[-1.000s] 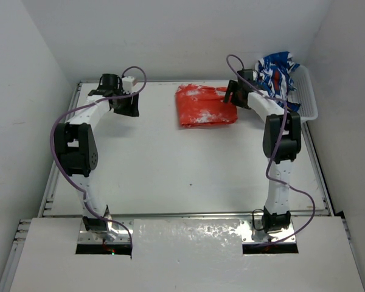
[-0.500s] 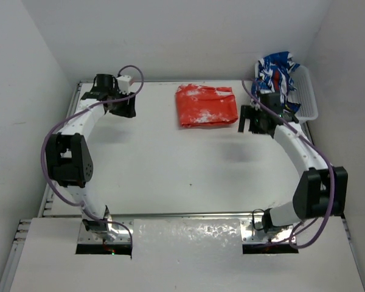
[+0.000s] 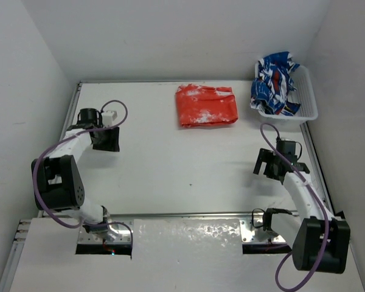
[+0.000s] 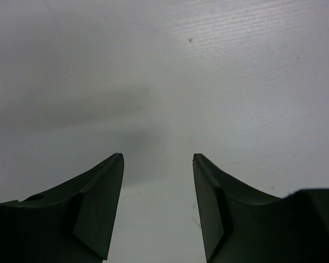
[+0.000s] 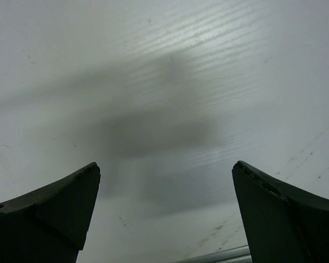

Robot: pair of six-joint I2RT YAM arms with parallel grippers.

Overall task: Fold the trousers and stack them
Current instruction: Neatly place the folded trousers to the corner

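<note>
The trousers [image 3: 205, 105], red-orange with white speckles, lie folded into a flat rectangle at the back middle of the table. My left gripper [image 3: 104, 141] hangs over the left side of the table, well away from them, open with bare tabletop between its fingers [image 4: 101, 208]. My right gripper [image 3: 266, 165] is over the right side of the table, nearer the front, jaws wide open and empty, with only tabletop between the fingers [image 5: 60, 208]. Neither wrist view shows the trousers.
A white basket [image 3: 308, 102] stands at the back right corner, holding a crumpled blue, white and red garment [image 3: 275, 82]. White walls close the table on the left, back and right. A metal rail [image 3: 188, 214] runs along the front edge.
The right gripper has left the trousers' right edge, opened fully and pulled back toward the front right. The left arm has drawn back from the rear left toward the front.
</note>
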